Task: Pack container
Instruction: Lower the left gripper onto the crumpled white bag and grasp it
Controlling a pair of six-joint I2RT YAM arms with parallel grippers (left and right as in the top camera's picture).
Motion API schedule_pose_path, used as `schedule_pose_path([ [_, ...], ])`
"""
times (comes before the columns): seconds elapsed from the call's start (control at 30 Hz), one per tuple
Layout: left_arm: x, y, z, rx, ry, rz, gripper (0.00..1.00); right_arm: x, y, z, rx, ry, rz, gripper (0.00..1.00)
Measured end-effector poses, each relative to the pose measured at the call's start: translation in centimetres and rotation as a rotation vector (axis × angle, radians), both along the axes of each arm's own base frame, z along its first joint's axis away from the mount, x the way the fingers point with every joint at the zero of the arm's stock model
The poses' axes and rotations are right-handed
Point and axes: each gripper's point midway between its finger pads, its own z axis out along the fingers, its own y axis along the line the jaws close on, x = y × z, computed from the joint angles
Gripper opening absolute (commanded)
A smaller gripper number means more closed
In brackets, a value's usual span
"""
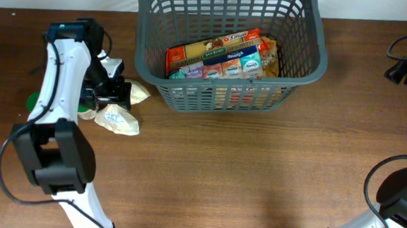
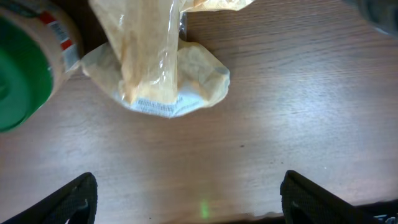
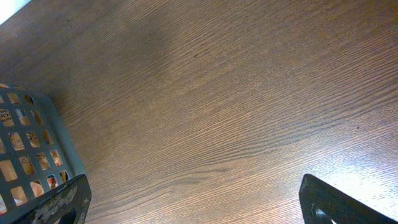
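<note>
Packing progress: partly done, as judged; boxes and packets [image 1: 221,58] already lay in the container [image 1: 301,74], covering much of its floor.
Container place: it stood at the far middle of the tabletop [image 1: 256,174], upright and open-topped; one corner also showed at the left edge of the right wrist view.
Left outside: pale bags [image 1: 121,121] and a green-lidded jar [image 2: 28,68] lay on the tabletop to the left of the container. The jar was just beside the bags.
Left pincer [image 2: 189,202]: open, fingers spread wide with nothing between them; it hung over bare wood close to the bags, not touching them.
Right pincer [image 3: 199,208]: open and empty, over bare wood near the container's corner.
Not yet done: the bags and jar had to go in, likely a bag first since the left pincer was nearest.
Room: the upper part of the container looked free; exact space could not be told.
</note>
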Motion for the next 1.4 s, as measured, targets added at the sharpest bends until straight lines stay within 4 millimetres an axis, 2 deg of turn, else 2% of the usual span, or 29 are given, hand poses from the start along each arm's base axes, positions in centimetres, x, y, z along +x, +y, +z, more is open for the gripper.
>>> schedule_pose_path([
  [0.47,2.0,-1.7,-6.5,0.014,0.075,-0.051,0.72,0.0,0.0,0.0,0.001,-0.001,0.001,0.99],
  [0.8,2.9,-0.2,-8.5,0.107,0.079,-0.014,0.72,0.0,0.0,0.0,0.001,-0.001,0.000,0.99],
  [0.9,3.0,0.1,-8.9,0.129,0.081,-0.007,0.68,0.0,0.0,0.0,0.001,-0.001,0.000,0.99],
  [1.0,3.2,0.5,-9.1,0.149,0.075,-0.005,0.69,0.0,0.0,0.0,0.001,-0.001,0.001,0.99],
  [1.27,4.9,1.3,-10.1,0.190,0.016,0.000,0.69,0.0,0.0,0.0,0.001,-0.001,0.000,0.99],
  [1.37,5.0,1.6,-10.5,0.200,0.019,0.000,0.68,0.0,0.0,0.0,0.001,-0.001,0.000,0.99],
  [1.4,5.1,1.6,-10.6,0.205,0.020,-0.001,0.62,0.0,0.0,0.0,0.001,-0.001,0.000,0.99],
])
